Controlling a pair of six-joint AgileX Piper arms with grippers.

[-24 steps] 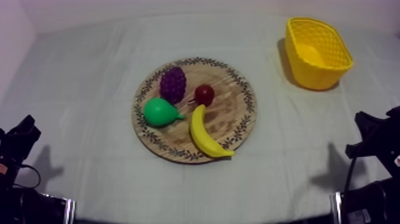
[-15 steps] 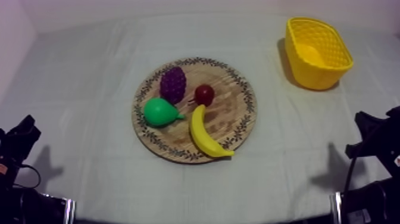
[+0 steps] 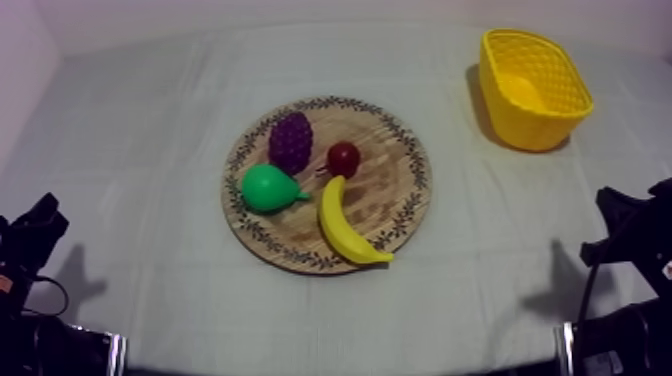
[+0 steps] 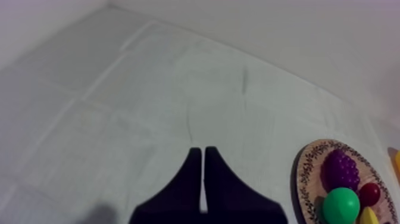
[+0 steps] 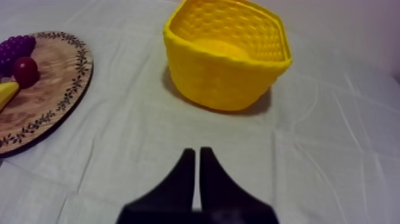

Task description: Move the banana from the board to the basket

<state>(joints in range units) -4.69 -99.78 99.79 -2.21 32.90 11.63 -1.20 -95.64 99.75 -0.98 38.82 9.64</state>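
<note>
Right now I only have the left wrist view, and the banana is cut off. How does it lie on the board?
Observer: The banana lies flat near the board's front rim, just in front of the small red fruit.
Operator: Where's the basket?
Observer: The yellow basket stands upright on the cloth, far right, well apart from the board.
Operator: Right gripper?
Observer: The right gripper is shut on nothing, over bare cloth, facing the basket.
</note>
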